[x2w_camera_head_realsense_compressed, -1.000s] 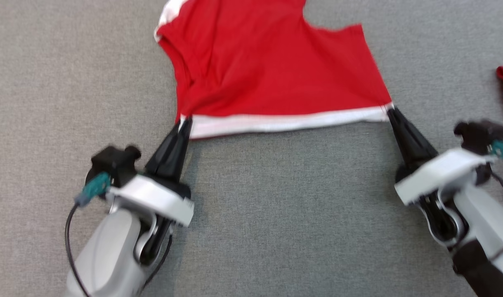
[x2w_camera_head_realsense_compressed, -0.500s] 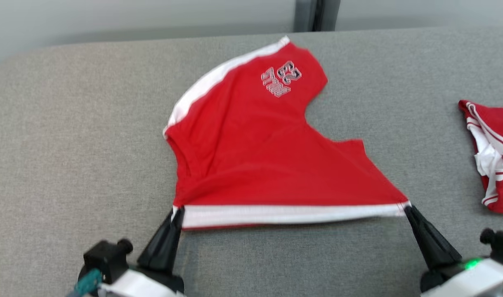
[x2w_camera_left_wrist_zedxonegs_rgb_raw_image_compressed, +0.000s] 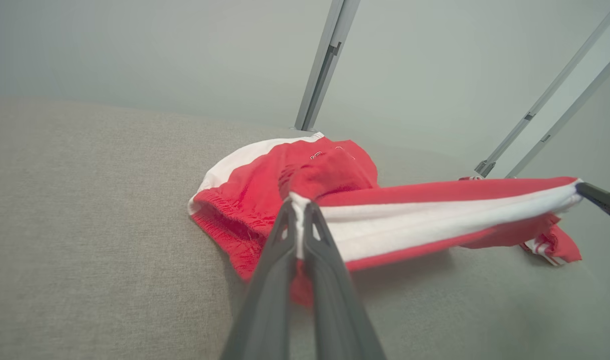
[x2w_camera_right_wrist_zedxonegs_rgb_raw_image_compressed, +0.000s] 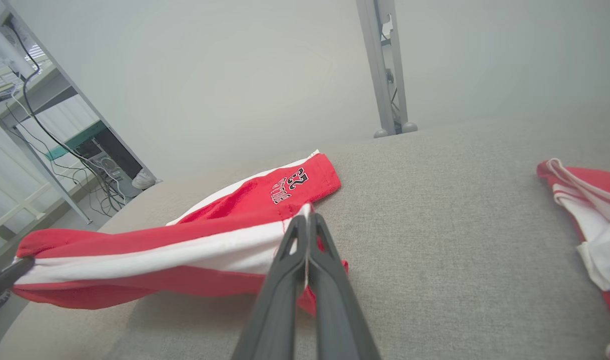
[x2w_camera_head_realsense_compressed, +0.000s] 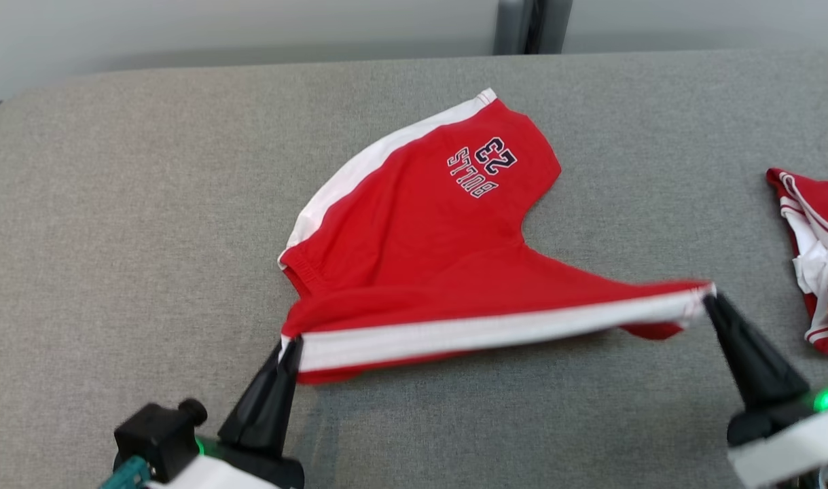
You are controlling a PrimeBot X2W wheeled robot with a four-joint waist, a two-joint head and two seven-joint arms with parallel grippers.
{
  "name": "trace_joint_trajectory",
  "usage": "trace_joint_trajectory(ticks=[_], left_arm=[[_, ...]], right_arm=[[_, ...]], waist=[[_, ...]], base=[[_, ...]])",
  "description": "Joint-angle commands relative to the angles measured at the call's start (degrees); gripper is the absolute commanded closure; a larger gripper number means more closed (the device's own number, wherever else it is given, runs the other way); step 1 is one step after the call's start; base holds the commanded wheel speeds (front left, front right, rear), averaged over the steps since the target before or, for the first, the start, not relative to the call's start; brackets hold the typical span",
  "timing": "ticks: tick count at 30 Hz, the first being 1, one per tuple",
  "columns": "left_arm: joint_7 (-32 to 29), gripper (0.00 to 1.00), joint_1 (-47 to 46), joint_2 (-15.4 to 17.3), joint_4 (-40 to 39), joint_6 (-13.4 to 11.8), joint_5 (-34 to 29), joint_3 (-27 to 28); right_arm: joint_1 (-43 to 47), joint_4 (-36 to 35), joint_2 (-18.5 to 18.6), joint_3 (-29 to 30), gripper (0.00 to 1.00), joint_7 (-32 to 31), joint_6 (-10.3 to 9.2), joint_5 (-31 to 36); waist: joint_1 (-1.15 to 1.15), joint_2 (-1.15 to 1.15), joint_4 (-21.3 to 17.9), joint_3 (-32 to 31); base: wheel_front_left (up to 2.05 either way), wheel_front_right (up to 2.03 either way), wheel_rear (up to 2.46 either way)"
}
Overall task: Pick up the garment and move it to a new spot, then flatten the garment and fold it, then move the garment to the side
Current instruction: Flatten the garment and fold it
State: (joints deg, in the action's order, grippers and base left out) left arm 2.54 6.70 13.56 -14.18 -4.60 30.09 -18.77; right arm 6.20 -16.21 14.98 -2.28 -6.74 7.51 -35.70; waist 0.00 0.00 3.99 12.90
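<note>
Likely the folding step. Left pincer [x2w_camera_head_realsense_compressed: 291, 343] and right pincer [x2w_camera_head_realsense_compressed: 711, 299] are clamped on garment [x2w_camera_head_realsense_compressed: 420, 251] corners, edge raised. Next: carry it over the far half.

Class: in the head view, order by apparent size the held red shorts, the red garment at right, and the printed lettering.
1. red shorts
2. red garment at right, partly cut off by the frame
3. printed lettering

The left gripper [x2w_camera_head_realsense_compressed: 291, 345] rises from the lower left of the head view, its two dark fingers pressed together on one corner of the garment [x2w_camera_head_realsense_compressed: 414, 251]. The right gripper [x2w_camera_head_realsense_compressed: 710, 300] (its tips higher in that view, leaning inward) pinches the opposite corner, fingers closed tight.
</note>
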Motion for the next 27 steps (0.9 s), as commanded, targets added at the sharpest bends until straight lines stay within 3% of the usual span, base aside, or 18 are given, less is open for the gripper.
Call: trace_joint_trajectory(ticks=[1,5,9,11,14,20,27], left_arm=[[0.0,1.0,-2.5,0.2,0.3,0.1,-0.3,0.5],[-0.2,1.0,-5.9,0.1,1.6,0.7,-0.1,0.8],[-0.6,1.0,-13.7,-0.9,5.8,3.1,0.7,-0.1],[-0.8,1.0,-15.6,-1.1,7.1,3.7,0.6,-0.4],[0.3,1.0,-22.7,-3.6,13.0,6.2,1.6,-1.5],[2.1,1.0,-30.2,-6.6,21.7,8.6,2.4,-3.0],[4.7,1.0,-37.3,-8.7,32.2,10.4,3.6,-5.2]], right_arm=[[-4.3,1.4,1.6,0.0,1.0,-0.7,-0.04,0.8],[-13.4,5.2,3.1,-1.9,1.0,-1.5,-0.04,-0.9],[-29.9,15.7,7.5,-5.7,1.0,-3.1,-0.04,-2.3],[-33.2,18.0,7.9,-6.6,1.0,-3.1,-0.04,-3.0],[-45.5,27.9,10.1,-11.5,1.0,-2.6,-0.04,-3.5],[-57.1,41.2,10.4,-17.4,1.0,0.0,-0.04,-3.8],[-66.7,57.2,8.3,-24.1,1.0,6.5,-0.04,-2.2]], waist=[[0.0,0.0,0.1,1.2],[0.0,0.0,0.7,3.1],[0.0,0.0,4.2,7.6],[0.0,0.0,5.1,8.6],[0.0,0.0,8.9,12.3],[0.0,0.0,12.4,15.2],[0.0,0.0,15.0,16.8]], base=[[0.0,0.0,0.0],[0.0,0.0,0.0],[0.0,0.0,0.0],[0.0,0.0,0.0],[0.0,0.0,0.0],[0.0,0.0,0.0],[0.0,0.0,0.0]])
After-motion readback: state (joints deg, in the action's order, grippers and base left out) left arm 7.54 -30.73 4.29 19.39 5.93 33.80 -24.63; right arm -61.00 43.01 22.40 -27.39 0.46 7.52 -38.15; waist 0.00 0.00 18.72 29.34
